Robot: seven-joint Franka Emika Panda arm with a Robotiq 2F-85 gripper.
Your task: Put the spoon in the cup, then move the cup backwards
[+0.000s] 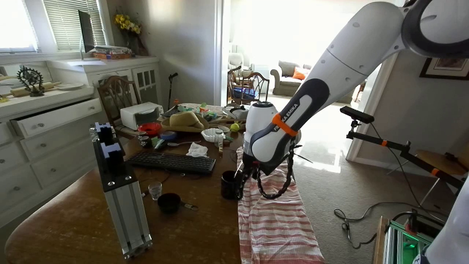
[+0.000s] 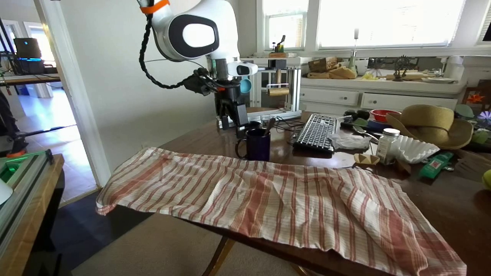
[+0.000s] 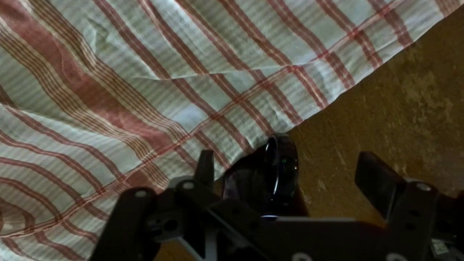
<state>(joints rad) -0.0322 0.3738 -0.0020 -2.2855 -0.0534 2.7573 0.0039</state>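
The slender silvery-grey metal spoon [image 2: 270,125] leans in the black cylindrical mug [image 2: 258,146], upper end above the rim; the mug stands upright on the brown wooden worktop [image 1: 205,231], just beside the red-and-white striped cloth [image 2: 230,191]. The black two-fingered tool [image 3: 286,163] is released and spread wide, the mug's handle [image 3: 289,165] showing between its fingers [image 3: 377,177] in the wrist view, though whether they touch it I cannot tell. Left of the mug in an exterior view sit a squat round black container [image 1: 169,202] and, farther left, a small clear glass [image 1: 155,190].

Daylight is overexposing the window [image 2: 391,23] beyond the far edge of the table [image 2: 203,142]; the wrist view is appearing dim.
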